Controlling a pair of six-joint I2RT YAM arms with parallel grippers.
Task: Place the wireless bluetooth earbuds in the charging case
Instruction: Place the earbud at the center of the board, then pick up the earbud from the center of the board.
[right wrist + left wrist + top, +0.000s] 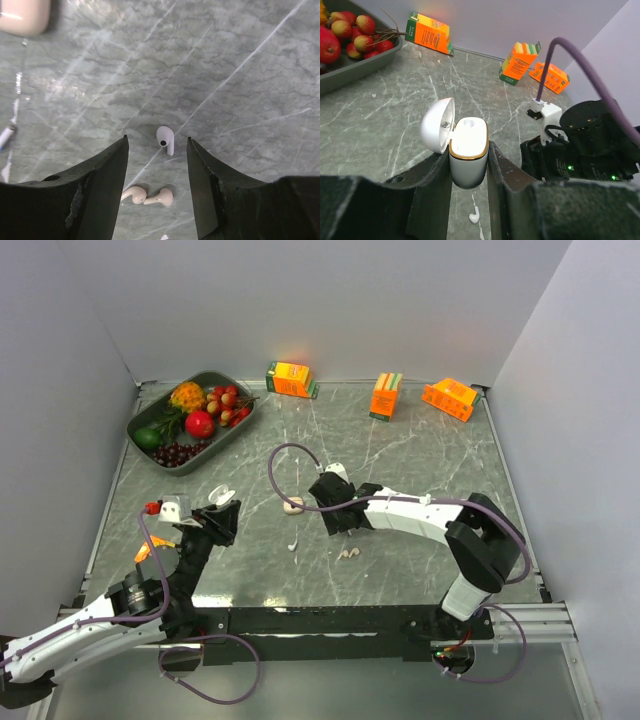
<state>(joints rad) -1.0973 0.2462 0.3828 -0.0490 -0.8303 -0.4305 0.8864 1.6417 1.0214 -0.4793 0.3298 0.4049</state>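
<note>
My left gripper [222, 510] [468, 161] is shut on a white charging case [468, 150] with a gold rim and holds it above the table. Its lid [437, 125] is open to the left. A white stemmed earbud [474, 217] [293, 543] lies on the table below the case. My right gripper [338, 520] [157, 138] is open and hangs over another white earbud [165, 137], which lies on the table between the fingers. Two pale-beige earbuds [134, 194] [348, 554] lie together just in front of it.
A beige closed case [293, 505] [22, 15] lies left of the right gripper. A grey fruit tray [140, 420] stands at the back left. Three orange cartons [290, 379] [385, 395] [449, 398] stand along the back wall.
</note>
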